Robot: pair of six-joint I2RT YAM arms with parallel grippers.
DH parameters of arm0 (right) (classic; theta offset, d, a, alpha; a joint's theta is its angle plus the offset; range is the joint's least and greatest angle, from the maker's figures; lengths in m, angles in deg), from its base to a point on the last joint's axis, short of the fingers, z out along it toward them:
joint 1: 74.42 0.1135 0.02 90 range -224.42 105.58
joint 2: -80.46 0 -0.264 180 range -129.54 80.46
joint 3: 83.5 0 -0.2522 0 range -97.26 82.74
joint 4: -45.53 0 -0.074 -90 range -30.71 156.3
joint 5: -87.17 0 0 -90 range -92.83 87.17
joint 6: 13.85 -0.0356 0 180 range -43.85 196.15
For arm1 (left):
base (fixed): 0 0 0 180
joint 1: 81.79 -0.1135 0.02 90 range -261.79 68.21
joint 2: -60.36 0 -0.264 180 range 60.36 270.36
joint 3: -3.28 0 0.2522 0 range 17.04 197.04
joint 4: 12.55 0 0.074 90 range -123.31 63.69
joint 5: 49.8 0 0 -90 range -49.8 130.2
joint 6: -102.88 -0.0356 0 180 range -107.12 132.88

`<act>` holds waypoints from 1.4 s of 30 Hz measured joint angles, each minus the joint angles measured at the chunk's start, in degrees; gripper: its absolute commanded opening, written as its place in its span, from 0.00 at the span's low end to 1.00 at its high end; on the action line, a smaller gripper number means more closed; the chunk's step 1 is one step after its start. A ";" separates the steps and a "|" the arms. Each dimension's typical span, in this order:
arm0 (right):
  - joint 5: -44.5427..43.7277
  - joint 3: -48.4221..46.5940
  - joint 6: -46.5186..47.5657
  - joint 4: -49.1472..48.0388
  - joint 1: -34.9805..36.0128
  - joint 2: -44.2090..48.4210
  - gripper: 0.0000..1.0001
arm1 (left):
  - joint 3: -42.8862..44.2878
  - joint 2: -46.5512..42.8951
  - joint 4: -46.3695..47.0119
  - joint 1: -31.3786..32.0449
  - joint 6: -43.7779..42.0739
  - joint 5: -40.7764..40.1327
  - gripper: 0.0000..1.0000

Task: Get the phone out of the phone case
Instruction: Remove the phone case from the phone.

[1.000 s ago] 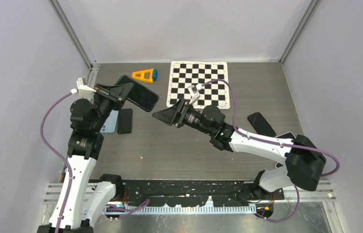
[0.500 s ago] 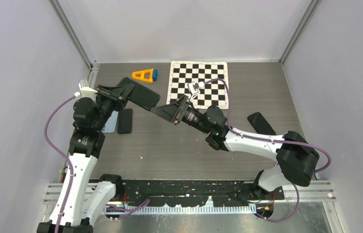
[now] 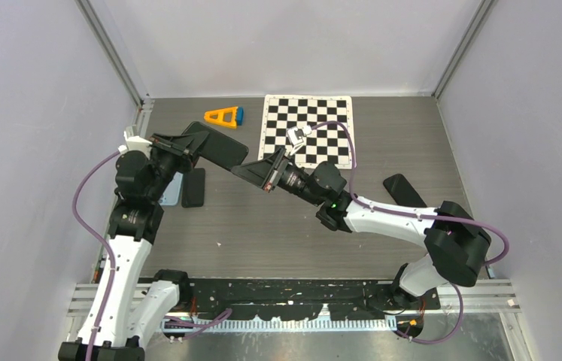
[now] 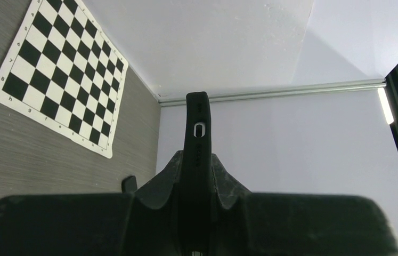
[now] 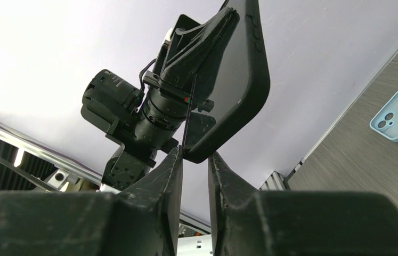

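Small characters run along the border of the black-and-white chessboard mat [image 3: 308, 128], too small to read, as two arms work over a grey wood-grain bench [image 3: 262, 226] walled in by pale matte panels with aluminium rails at the corners

Left of the mat, raised off the bench, the left gripper [image 3: 187, 143] is clenched on one end of a matte black phone case [image 3: 217, 147]. Its fingers [image 4: 167, 173] press both flat faces, and the case's rounded edge with an oval port cut-out stands between them. The phone [image 5: 228, 74] sits inside the case, its dark glossy screen framed by the thick rim.

The right gripper [image 3: 244, 171], reaching in from in front of the mat, has its fingers [image 5: 167, 176] closed onto the case's free rounded corner, one on each face.

Flat on the bench, further left of the mat than the held case, lie a light blue case [image 3: 171, 189] with a camera cut-out and a slim black slab [image 3: 193, 187] just beside it. An orange triangular frame [image 3: 223, 116] with a blue block lies just left of the mat's far corner, and another black case [image 3: 404, 191] rests off its near right corner. Purple cables [image 3: 86, 195] loop from both arms
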 measured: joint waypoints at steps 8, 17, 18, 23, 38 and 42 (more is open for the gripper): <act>-1.57 -0.07 2.05 0.94 0.00 -0.17 0.01 | -0.90 1.66 0.85 -0.48 3.34 1.14 0.00; -6.84 -0.81 15.43 6.21 0.00 0.20 0.01 | -2.45 6.71 2.19 -1.44 9.55 3.65 0.00; -7.82 -0.81 16.98 7.06 0.24 0.50 0.01 | -2.73 6.75 2.14 -1.46 9.92 3.69 0.00; -9.66 -0.81 22.84 10.03 1.18 2.75 0.01 | -2.91 6.75 2.14 -1.36 11.04 4.83 0.00; -15.58 3.80 29.57 23.93 0.02 3.30 0.22 | -3.76 5.64 6.60 0.17 13.81 11.26 0.00; -14.49 5.79 28.59 23.26 0.04 4.81 0.62 | -3.76 7.52 8.28 0.07 12.09 12.13 0.00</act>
